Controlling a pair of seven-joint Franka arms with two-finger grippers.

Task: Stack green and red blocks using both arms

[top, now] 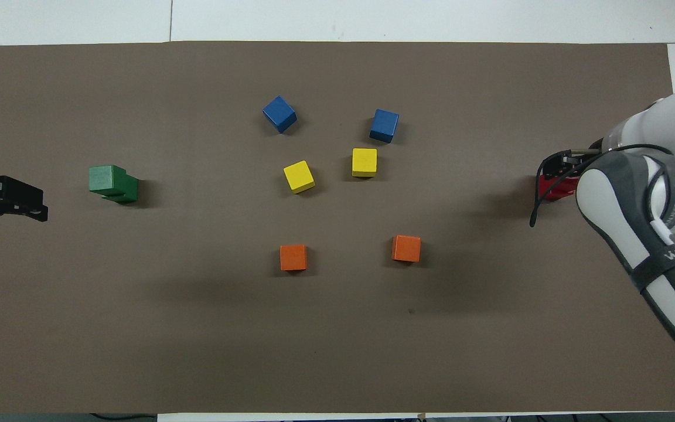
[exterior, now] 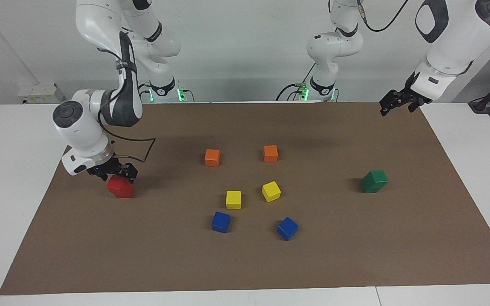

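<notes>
Legibly, "WA…" on right arm strap; right gripper (exterior: pixel 119 173) jaws open above red stack (exterior: pixel 120 187); left gripper (exterior: pixel 394 104) jaws unclear.

1. One marking can be read in part: pale capital letters run along the dark grey band of the right arm (top: pixel 662 249) in the overhead view. They begin "WA"; the letters after that run off the band's curve and cannot be made out.
2. In the facing view, the same dark band on the right arm (exterior: pixel 122 68) carries a small pale strip of print, too small to read.
3. No other text, label, number or sign can be read on the cubes, the brown surface (exterior: pixel 355 255) or the wall.
</notes>
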